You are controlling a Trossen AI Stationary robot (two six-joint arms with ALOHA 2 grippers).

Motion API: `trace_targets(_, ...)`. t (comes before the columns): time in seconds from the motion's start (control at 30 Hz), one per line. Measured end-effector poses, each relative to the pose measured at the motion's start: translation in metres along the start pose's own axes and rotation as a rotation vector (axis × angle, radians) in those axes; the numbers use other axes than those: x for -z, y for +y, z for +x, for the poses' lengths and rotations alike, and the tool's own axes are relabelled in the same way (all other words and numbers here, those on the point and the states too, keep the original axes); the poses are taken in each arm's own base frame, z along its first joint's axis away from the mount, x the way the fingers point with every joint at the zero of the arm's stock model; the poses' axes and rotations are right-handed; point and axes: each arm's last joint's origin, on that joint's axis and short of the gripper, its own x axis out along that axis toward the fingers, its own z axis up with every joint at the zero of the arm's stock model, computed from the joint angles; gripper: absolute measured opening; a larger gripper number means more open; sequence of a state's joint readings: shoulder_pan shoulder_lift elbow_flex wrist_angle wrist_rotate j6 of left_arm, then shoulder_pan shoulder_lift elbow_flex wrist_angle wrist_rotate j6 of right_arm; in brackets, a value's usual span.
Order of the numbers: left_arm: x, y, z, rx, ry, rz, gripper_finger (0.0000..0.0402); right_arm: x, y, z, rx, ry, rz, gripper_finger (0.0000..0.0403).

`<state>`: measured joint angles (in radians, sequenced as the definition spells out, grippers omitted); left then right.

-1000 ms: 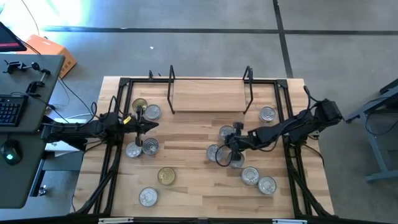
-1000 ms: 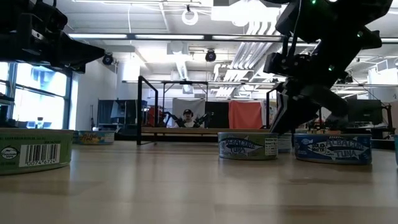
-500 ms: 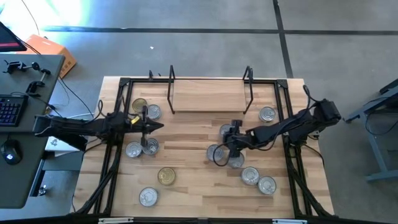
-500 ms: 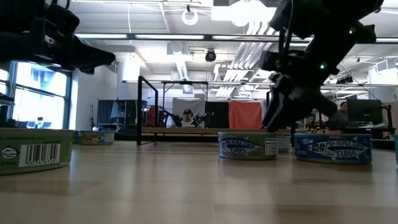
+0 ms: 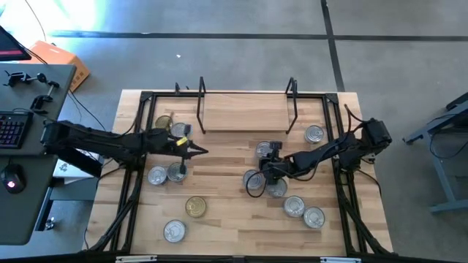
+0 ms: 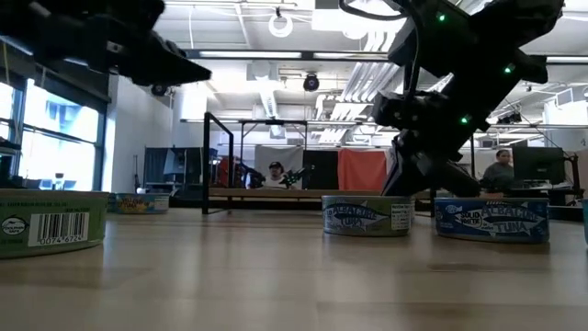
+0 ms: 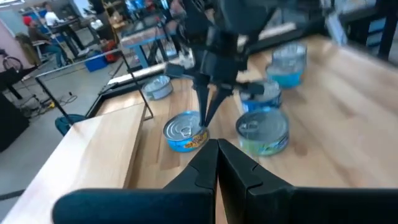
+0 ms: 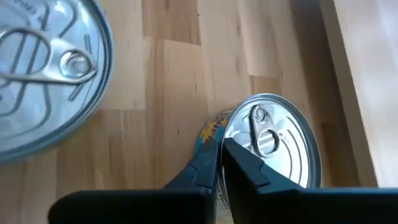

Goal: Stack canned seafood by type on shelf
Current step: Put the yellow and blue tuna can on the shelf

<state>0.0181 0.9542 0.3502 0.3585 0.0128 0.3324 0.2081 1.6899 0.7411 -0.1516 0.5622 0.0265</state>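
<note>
Two dark grippers work over the wooden table (image 5: 227, 219), both with fingers pressed together and empty. Nearest, flat round silver-lidded tins (image 5: 295, 207) and a gold-lidded tin (image 5: 195, 207) lie scattered. Mid-table, the right gripper (image 5: 263, 164) points down just beside a silver-lidded tin with a blue and yellow label (image 8: 273, 149); the left gripper (image 5: 199, 151) hangs above bare wood. Farthest, the low light-wood shelf with black wire ends (image 5: 245, 113) carries no tins.

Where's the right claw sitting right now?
In the high view, the right claw is shut and empty right of table centre, just in front of the shelf, tips down beside a silver-lidded tin in the right-hand cluster.
</note>
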Motion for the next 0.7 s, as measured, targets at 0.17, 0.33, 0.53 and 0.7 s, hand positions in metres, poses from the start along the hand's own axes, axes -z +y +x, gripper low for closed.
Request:
trace_targets(0.17,0.0,0.001,0.029,0.034,0.08,0.143,0.0027,-0.011,-0.005,-0.002,-0.061,-0.098,0.075,0.0002)
trace_targets(0.33,0.006,-0.001,0.056,0.067,0.12,0.374,0.0087,-0.021,-0.017,0.003,-0.13,-0.186,0.183,0.0001)
trace_targets(0.53,0.022,-0.006,0.081,0.069,0.142,0.615,0.017,-0.028,-0.032,0.009,-0.119,-0.252,0.288,0.0)
trace_targets(0.7,0.035,-0.008,0.095,0.014,0.142,0.701,0.0219,-0.034,-0.041,0.011,-0.16,-0.317,0.348,0.0)
